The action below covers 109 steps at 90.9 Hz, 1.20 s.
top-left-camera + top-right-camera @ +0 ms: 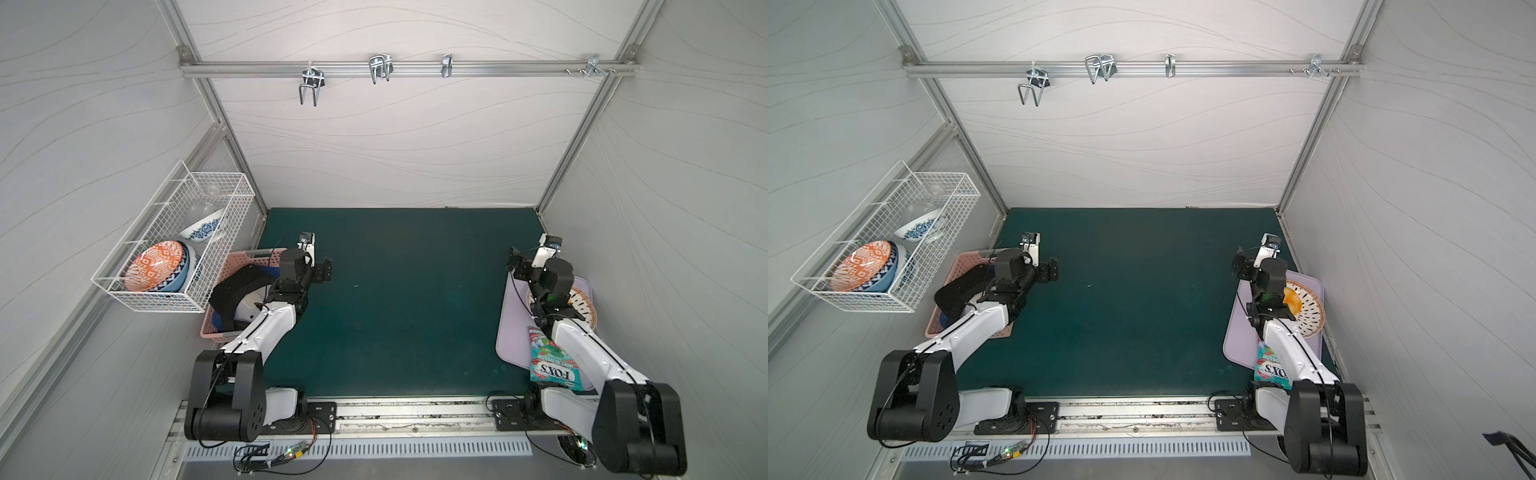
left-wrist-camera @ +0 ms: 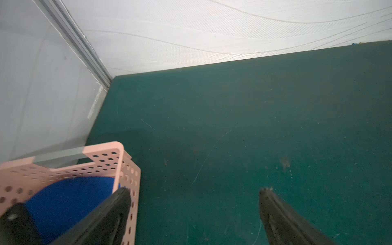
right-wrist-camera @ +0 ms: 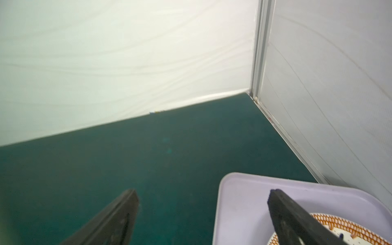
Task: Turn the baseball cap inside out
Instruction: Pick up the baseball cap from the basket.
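The baseball cap (image 1: 235, 291) lies in a pink perforated basket (image 1: 245, 255) at the left edge of the green mat; it looks black and blue and my left arm partly covers it. In the left wrist view, blue fabric of the cap (image 2: 70, 201) shows inside the basket (image 2: 101, 157). My left gripper (image 1: 305, 261) (image 1: 1030, 266) (image 2: 194, 191) hovers at the basket's far right corner, open and empty, one finger over the basket rim and the other over bare mat. My right gripper (image 1: 534, 266) (image 1: 1258, 268) (image 3: 203, 192) is open and empty at the far corner of a lilac tray (image 3: 244, 191).
A white wire basket (image 1: 174, 245) holding bowls hangs on the left wall. The lilac tray (image 1: 513, 332) at the right carries a patterned plate (image 1: 1308, 309) and a candy bag (image 1: 555, 365). Metal hooks (image 1: 380, 68) hang on the back rail. Walls close in three sides.
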Each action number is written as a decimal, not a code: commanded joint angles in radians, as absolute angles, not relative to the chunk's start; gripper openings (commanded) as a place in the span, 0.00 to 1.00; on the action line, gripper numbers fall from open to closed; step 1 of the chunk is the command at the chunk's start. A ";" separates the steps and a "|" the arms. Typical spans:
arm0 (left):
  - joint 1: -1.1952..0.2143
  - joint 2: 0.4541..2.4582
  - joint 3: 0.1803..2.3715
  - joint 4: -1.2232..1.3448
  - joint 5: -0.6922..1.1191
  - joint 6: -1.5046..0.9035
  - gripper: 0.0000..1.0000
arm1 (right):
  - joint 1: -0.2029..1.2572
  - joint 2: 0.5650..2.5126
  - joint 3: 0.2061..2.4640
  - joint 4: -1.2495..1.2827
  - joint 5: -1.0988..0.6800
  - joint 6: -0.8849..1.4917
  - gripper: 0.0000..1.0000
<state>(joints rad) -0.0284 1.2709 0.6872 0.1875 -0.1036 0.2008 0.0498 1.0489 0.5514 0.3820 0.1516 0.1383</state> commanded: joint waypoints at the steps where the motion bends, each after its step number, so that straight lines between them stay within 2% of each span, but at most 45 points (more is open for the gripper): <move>1: -0.037 1.269 0.726 -0.027 -0.299 0.302 0.97 | 0.110 0.982 0.569 0.175 0.089 0.169 0.99; 11: -0.035 1.289 0.742 -0.035 -0.523 0.387 0.97 | 0.196 0.929 0.572 0.106 0.063 0.149 0.99; 18: -0.017 1.277 0.747 -0.033 -0.583 0.402 0.96 | 0.242 0.912 0.562 0.086 0.063 0.141 0.99; 31: 0.070 1.243 0.768 -0.082 -0.541 0.334 0.91 | 0.292 0.928 0.549 0.062 0.091 0.153 0.99; 65: 0.172 1.346 0.833 -0.142 -0.532 0.111 0.79 | 0.357 1.014 0.567 0.049 0.130 0.192 0.99; 86: 0.243 1.454 0.909 -0.204 -0.394 -0.014 0.62 | 0.407 1.017 0.576 -0.003 0.128 0.174 0.99; 96: 0.267 1.482 0.930 -0.218 -0.324 -0.054 0.64 | 0.426 1.002 0.562 -0.017 0.130 0.165 0.99; 109: 0.288 1.514 0.958 -0.244 -0.220 -0.089 0.80 | 0.439 0.994 0.532 -0.012 0.135 0.172 0.99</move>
